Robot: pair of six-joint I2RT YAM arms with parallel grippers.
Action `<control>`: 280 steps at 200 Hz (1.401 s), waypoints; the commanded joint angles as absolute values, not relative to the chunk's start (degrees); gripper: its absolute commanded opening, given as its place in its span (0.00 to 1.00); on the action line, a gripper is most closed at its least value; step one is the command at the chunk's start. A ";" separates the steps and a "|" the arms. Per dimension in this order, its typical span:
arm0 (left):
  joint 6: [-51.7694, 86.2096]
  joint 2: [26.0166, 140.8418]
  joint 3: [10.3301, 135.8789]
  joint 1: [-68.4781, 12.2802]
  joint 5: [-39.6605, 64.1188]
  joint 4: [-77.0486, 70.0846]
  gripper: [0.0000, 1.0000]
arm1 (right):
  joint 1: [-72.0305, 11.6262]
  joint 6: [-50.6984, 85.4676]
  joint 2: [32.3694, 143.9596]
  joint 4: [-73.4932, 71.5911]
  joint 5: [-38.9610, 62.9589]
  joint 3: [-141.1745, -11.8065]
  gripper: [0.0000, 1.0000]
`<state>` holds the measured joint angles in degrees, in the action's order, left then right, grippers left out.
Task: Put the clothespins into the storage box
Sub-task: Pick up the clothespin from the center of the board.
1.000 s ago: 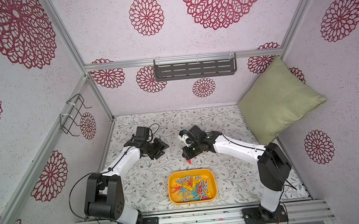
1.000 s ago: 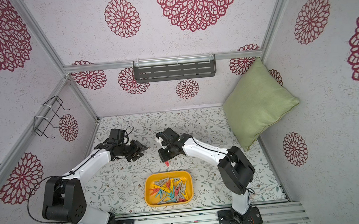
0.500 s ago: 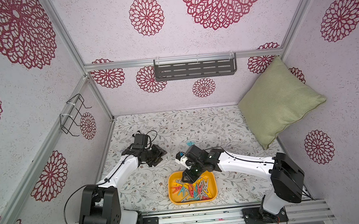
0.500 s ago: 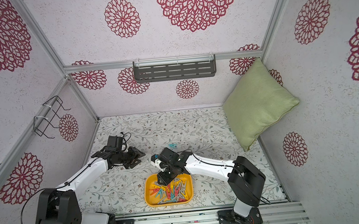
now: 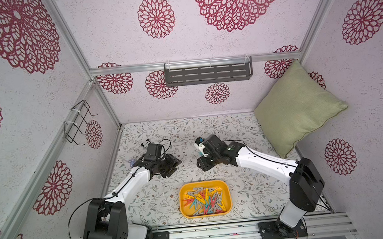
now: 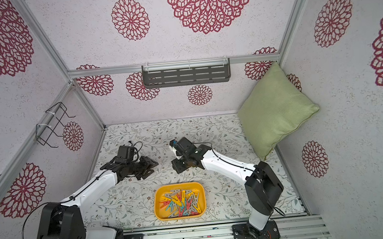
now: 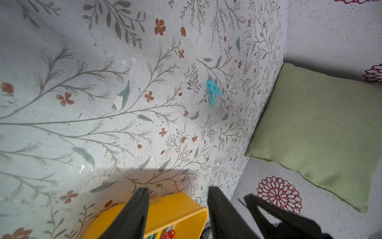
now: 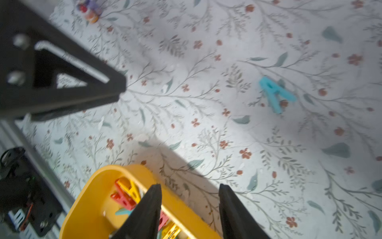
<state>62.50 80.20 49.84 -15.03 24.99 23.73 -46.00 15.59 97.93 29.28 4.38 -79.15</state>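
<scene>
Right gripper [image 8: 190, 186]: jaws stand about half apart with nothing between them. A second ago they were shut, out over the mat [image 5: 233, 125]. Half a second ago the arm was down over the far left corner of the storage box [image 5: 182, 210]. It is now back above the mat, far of the box and near centre. Judgement: one pin was let go into the box and the arm has pulled away empty.

Left gripper [image 7: 178, 189]: jaws about half apart, holding nothing. It hovers left of the right one and has changed little over the second.

Storage box: near centre of the mat, between the two arm bases. A mixed heap of red, yellow, teal and grey clothespins [image 5: 203, 201] lies inside, and none hangs over the rim in either top view.

Still out: one teal clothespin [image 8: 272, 94] lies flat on the mat, far of the box. It also shows in the left wrist view [image 7: 213, 94]. In the top views the right wrist mostly covers it.

The panda toy [image 5: 145, 143] at far left is not part of the job.

Status: nearly done. As far as the views show, only the teal pin is left, and the right gripper is nearest to it.
</scene>
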 commanded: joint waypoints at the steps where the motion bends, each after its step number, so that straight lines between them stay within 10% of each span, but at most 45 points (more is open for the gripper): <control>1: 63.62 81.91 51.05 -15.55 25.27 20.07 0.53 | -42.23 13.86 102.55 33.13 1.48 -83.11 0.51; 185: 60.29 89.51 58.34 -12.81 27.82 22.99 0.52 | -36.84 5.80 131.61 42.88 1.32 -106.61 0.55; 280: 59.55 89.26 59.06 -12.40 28.02 24.02 0.52 | -36.91 7.42 130.78 43.18 6.04 -110.15 0.09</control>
